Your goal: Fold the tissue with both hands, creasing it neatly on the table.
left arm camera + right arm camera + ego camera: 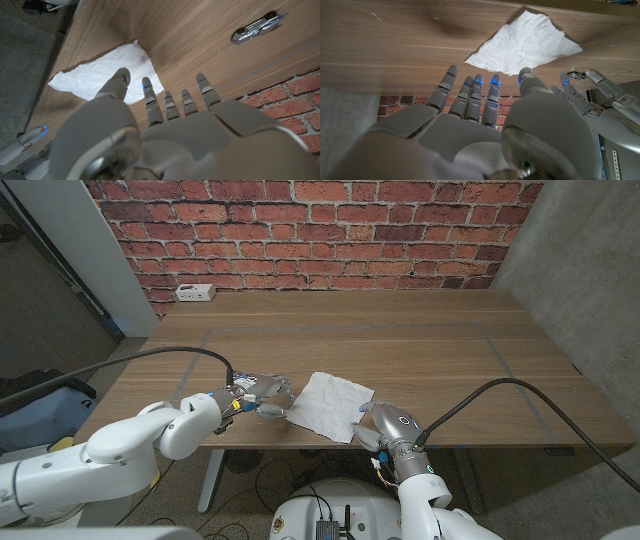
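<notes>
My right hand (385,427) sits nearest, fingers spread, empty — the tissue (330,406) lies unfolded just left and beyond, between it and my left hand (262,396), also open, at its left edge.

White, creased tissue (329,406) on the brown wood-grain table (420,340) — grey taped lines cross it. Far wall (320,230) — red brick, pale mortar. Hands grey-silver, blue-lit.

One tissue (328,406) lies on one table (420,340); two robot hands, left robot hand (262,394) and right robot hand (385,423); one white socket strip (194,293).
</notes>
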